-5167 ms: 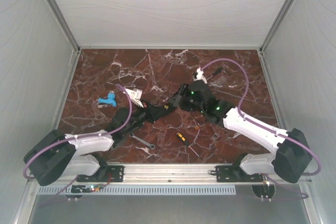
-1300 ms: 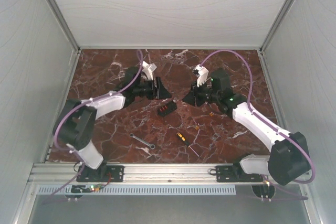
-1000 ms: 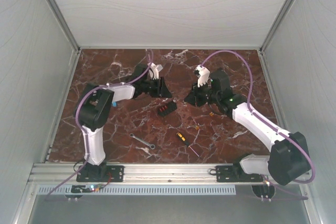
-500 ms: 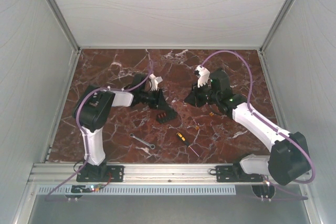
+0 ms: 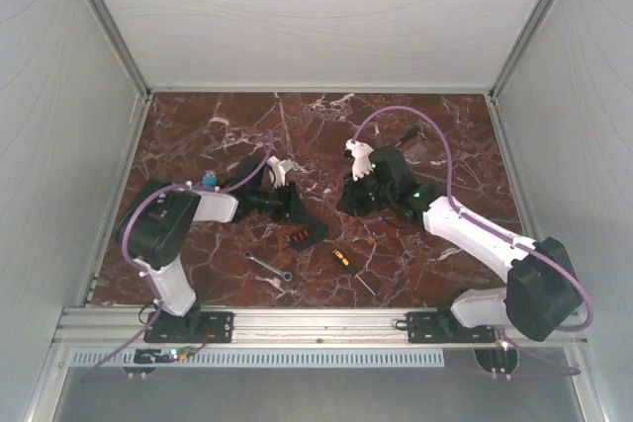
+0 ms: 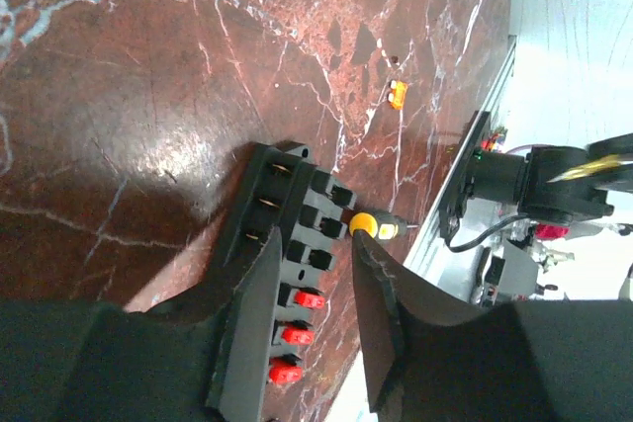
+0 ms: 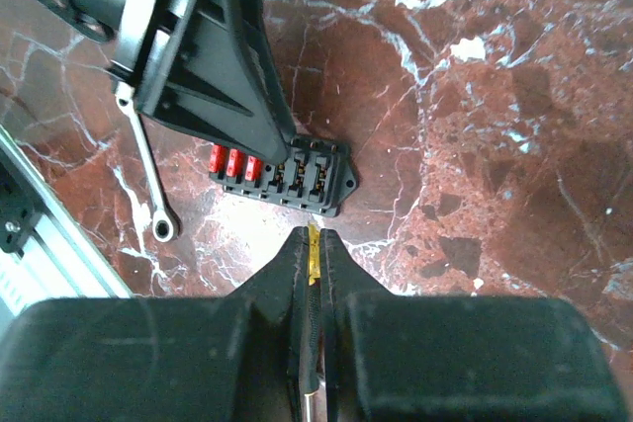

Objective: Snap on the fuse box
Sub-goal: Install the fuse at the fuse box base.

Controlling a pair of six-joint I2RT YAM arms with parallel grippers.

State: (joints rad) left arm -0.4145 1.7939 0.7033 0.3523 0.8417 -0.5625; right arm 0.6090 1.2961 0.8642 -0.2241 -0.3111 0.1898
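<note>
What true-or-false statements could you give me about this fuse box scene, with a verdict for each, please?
1. The fuse box has three red fuses at one end. True.
2. A cover is snapped onto the fuse box. False: its slots are exposed and no cover is on it.
3. The right fingers are spread wide. False: they are closed, with a small yellow piece between them.
4. The wrench lies on the table. True.
5. The left fingers stand apart over the fuse box. True.
</note>
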